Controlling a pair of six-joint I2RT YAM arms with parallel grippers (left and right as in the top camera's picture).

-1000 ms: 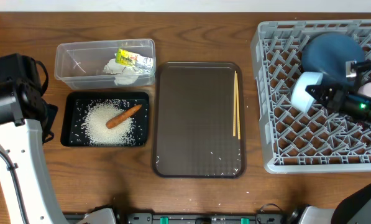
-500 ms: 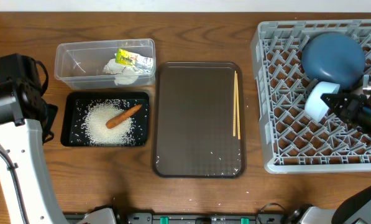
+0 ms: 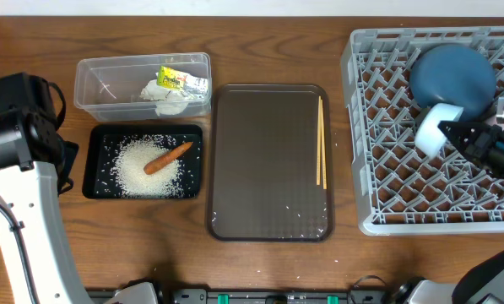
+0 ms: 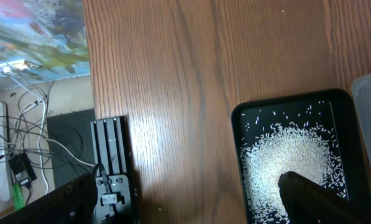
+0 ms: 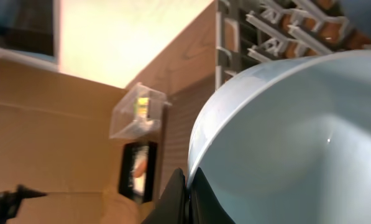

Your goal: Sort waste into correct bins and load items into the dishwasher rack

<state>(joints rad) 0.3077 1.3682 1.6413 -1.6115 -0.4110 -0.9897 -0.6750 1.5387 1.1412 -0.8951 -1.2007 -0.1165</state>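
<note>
Holding the small light-blue cup [image 3: 431, 131] by its rim, the right gripper [image 3: 451, 133] is pinched tight on it over the grey dishwasher rack [image 3: 378, 173], just beside the large blue bowl [image 3: 452, 74] sitting in the rack; left gripper [image 4: 191, 196] is spread wide over the desk [image 3: 260, 270] by the black tray [image 3: 95, 173]; rice [image 3: 138, 176] and carrot [image 3: 169, 157] are in that tray; tissue [image 3: 169, 103] and wrapper [image 3: 177, 80] are in the clear tub [image 3: 91, 84]; chopsticks [image 3: 321, 143] lie along the right side of the brown serving tray [image 3: 268, 169].

Grained wooden table [image 3: 268, 270], grey plastic lattice rack [image 3: 378, 127]
</note>
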